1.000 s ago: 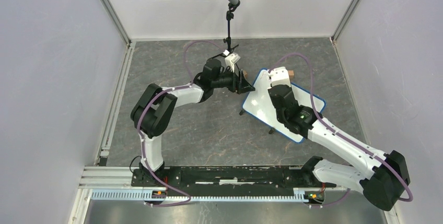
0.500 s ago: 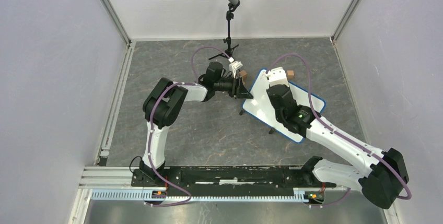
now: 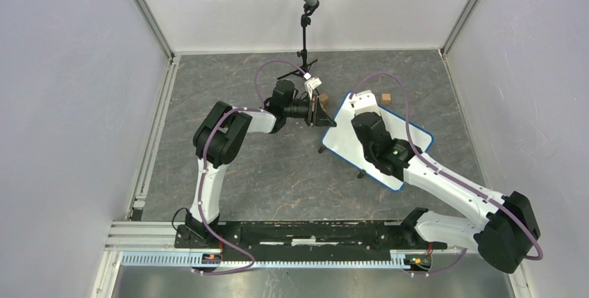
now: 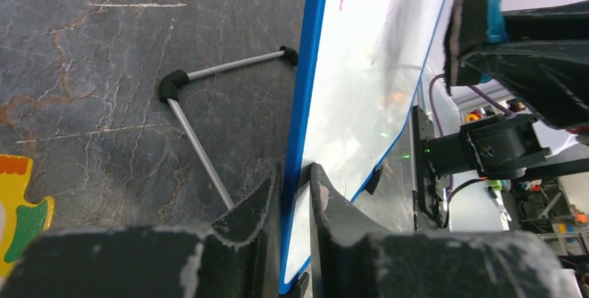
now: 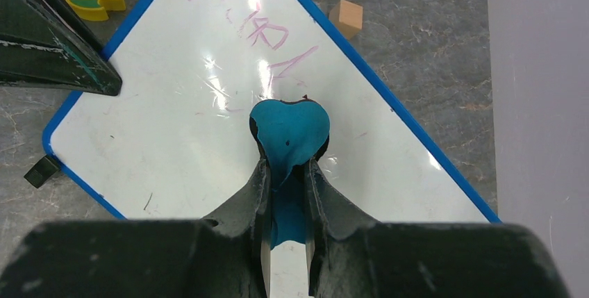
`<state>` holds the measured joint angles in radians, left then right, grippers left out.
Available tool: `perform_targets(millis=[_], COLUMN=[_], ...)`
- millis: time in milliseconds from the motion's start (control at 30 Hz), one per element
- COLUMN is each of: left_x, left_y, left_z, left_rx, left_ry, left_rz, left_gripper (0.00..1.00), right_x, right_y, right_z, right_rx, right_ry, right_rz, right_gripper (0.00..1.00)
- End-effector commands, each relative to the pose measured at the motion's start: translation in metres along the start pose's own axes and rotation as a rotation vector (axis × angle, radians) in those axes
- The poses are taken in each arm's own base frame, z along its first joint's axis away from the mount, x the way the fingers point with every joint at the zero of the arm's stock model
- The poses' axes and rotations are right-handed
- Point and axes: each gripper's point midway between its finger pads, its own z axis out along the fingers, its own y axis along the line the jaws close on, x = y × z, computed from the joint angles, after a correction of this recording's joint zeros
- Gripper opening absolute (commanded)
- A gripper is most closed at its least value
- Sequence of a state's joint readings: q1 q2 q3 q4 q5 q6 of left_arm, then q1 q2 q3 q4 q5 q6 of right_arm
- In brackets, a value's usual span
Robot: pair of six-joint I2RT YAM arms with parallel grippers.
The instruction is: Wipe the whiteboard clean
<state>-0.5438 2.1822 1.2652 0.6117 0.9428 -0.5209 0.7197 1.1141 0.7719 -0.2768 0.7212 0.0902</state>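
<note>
Left gripper (image 4: 295, 194) clamps whiteboard (image 5: 173, 138) by its left rim; right gripper (image 5: 286, 173) pinches blue eraser (image 5: 288, 128) over the board face, on the near side of pink scribbles (image 5: 267, 34).

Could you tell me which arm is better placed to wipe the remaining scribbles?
Right: the right tool holds the blue eraser over the whiteboard near the pink scribbles, while the left tool clamps the board's rim.

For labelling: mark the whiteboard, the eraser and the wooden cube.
whiteboard (image 5: 173, 138): right wrist view, bare white face.
eraser (image 5: 288, 130): right wrist view, blue back.
wooden cube (image 5: 346, 18): right wrist view, top face.
</note>
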Motion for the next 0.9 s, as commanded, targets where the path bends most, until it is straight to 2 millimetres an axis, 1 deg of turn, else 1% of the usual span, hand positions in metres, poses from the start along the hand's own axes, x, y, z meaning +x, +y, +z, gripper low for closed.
perform_targets(millis=[0, 33, 133, 200, 300, 433, 500, 533, 567, 600, 667, 700, 733, 833, 867], left_x=[-0.021, -0.022, -0.024, -0.026, -0.029, -0.027, -0.027, -0.027, -0.027, -0.027, -0.027, -0.028, -0.029, -0.030, -0.029], left_y=[0.002, 0.002, 0.007, 0.010, 0.018, 0.033, 0.035, 0.035, 0.034, 0.034, 0.034, 0.034, 0.034, 0.030, 0.030], left_z=[-0.003, -0.005, -0.010, -0.015, -0.023, -0.031, -0.034, -0.034, -0.035, -0.035, -0.038, -0.040, -0.043, -0.051, -0.053], left_rx=[0.020, 0.016, -0.017, -0.039, -0.072, -0.138, -0.144, -0.143, -0.143, -0.141, -0.138, -0.131, -0.124, -0.091, -0.088], left_ry=[-0.059, -0.065, -0.081, -0.096, -0.119, -0.119, -0.120, -0.120, -0.120, -0.119, -0.117, -0.120, -0.127, -0.143, -0.141], left_rz=[0.013, 0.018, 0.030, 0.036, 0.034, 0.007, 0.000, 0.000, 0.001, 0.000, -0.013, -0.018, -0.027, -0.043, -0.044], left_gripper=[0.17, 0.16, 0.06, 0.02, 0.02, 0.02, 0.02, 0.03, 0.04, 0.07, 0.18, 0.25, 0.29, 0.38, 0.39], right_x=[-0.016, -0.015, -0.014, -0.016, -0.024, -0.040, -0.051, -0.053, -0.058, -0.061, -0.066, -0.067, -0.068, -0.063, -0.061], right_y=[0.003, 0.005, 0.014, 0.021, 0.032, 0.056, 0.066, 0.072, 0.076, 0.078, 0.083, 0.085, 0.086, 0.085, 0.084], right_z=[0.002, 0.004, 0.009, 0.013, 0.015, 0.018, 0.022, 0.025, 0.027, 0.030, 0.034, 0.036, 0.037, 0.039, 0.040], right_rx=[-0.007, -0.009, -0.033, -0.047, -0.053, -0.085, -0.087, -0.089, -0.086, -0.078, -0.076, -0.074, -0.075, -0.058, -0.051], right_ry=[-0.032, -0.028, -0.016, -0.007, -0.012, -0.033, -0.033, -0.028, -0.029, -0.029, -0.033, -0.031, -0.031, -0.023, -0.019], right_rz=[0.036, 0.033, 0.014, -0.002, -0.031, -0.078, -0.104, -0.120, -0.127, -0.132, -0.132, -0.133, -0.135, -0.143, -0.149], right_gripper=[0.17, 0.17, 0.17, 0.17, 0.17, 0.17, 0.17, 0.17, 0.17, 0.17, 0.17, 0.17, 0.17, 0.17, 0.17])
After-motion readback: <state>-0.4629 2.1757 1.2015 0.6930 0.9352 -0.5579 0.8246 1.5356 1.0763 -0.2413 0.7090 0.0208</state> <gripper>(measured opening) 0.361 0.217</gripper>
